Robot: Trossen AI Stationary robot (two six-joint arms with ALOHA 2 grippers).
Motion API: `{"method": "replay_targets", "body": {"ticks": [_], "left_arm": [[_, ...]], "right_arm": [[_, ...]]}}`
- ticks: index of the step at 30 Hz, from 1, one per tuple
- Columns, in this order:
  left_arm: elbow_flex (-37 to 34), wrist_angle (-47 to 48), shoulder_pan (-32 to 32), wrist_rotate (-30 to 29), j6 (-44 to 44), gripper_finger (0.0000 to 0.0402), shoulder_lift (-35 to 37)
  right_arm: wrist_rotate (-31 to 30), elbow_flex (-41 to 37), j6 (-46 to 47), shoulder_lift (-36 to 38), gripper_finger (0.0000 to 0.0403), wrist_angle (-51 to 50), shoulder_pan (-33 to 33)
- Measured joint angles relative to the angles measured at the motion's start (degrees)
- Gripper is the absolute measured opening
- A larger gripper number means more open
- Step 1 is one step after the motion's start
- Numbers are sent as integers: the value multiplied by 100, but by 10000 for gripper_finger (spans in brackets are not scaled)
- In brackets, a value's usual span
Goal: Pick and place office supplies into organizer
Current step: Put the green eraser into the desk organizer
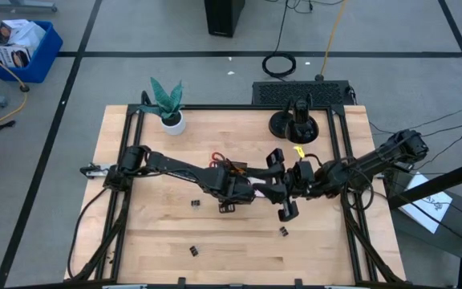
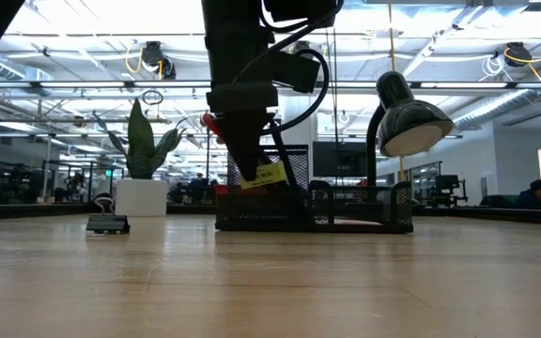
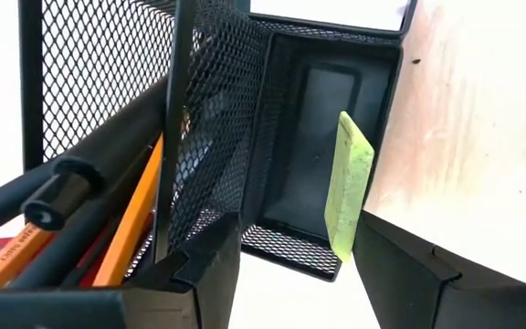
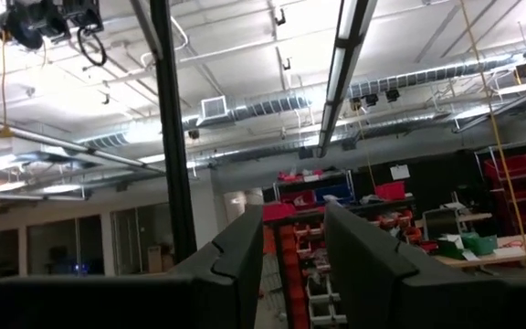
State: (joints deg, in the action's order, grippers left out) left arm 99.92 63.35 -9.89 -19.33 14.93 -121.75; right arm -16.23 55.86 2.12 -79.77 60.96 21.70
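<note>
The organizer (image 2: 346, 208), a black mesh tray, stands mid-table, mostly hidden under both arms in the high view. Black pens (image 3: 71, 192) and orange pencils (image 3: 135, 219) stand in its tall mesh cup. A yellow-green piece (image 3: 350, 183) is tilted on edge at my left gripper's fingertip, above a low compartment (image 3: 309, 100). My left gripper (image 3: 295, 242) points steeply down over that compartment, open, with the piece close to one finger (image 3: 400, 265). My right gripper (image 4: 295, 247) is raised beside it (image 1: 287, 183), pointing up at the ceiling, open and holding nothing. My left gripper stands open from above around the yellow-green piece, whose lower end (image 3: 341, 251) is next to one finger. The other finger (image 3: 208, 265) is well apart from it. I cannot tell whether the near finger touches the piece.
Small black binder clips lie loose on the wood: one (image 1: 195, 204) left of the arms, one (image 1: 282, 231) nearer the front, one (image 1: 192, 250) near the front edge. A potted plant (image 1: 167, 104) and a lamp's round base (image 1: 295, 124) stand at the back.
</note>
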Motion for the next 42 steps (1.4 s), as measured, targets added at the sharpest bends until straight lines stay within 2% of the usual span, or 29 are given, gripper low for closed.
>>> {"method": "replay_targets", "body": {"ticks": [18, 28, 38, 42], "left_arm": [[2, 0, 116, -119, -818, 209, 0], [2, -12, 201, -20, -977, 209, 0], [2, -35, 92, -123, -747, 209, 0], [2, -37, 13, -207, -298, 209, 0]], "right_arm": [[-5, 0, -115, 0, 110, -129, 172], [-9, 0, -153, 0, 110, -128, 166], [-15, 0, -263, 0, 110, -126, 166], [-14, 0, -261, 0, 110, -126, 166]]}}
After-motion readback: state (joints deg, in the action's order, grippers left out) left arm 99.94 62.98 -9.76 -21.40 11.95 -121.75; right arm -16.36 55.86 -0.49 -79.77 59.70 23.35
